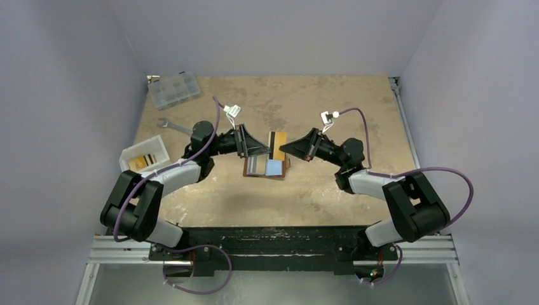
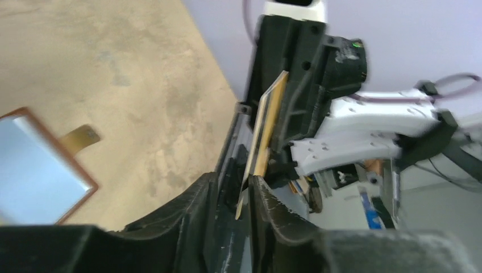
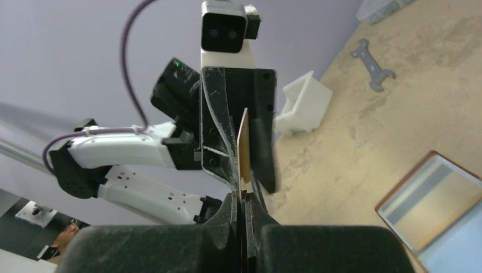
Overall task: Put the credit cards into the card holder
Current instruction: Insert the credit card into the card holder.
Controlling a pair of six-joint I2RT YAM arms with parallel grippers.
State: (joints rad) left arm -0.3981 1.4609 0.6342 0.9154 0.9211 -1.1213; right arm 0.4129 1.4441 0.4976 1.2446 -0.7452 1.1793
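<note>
Right pincer (image 3: 243, 200) clamps the orange-yellow card (image 3: 244, 142) edge-on while left pincer (image 2: 240, 185) straddles it loosely, apparently a handover; card holder (image 1: 255, 166) lies open on the table (image 1: 318, 108) directly below, light blue card (image 1: 274, 167) on it.

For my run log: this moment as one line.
stage: mid-air handover | right hand: shut on orange-yellow card | left hand: slightly open around it | card holder: open on table
</note>
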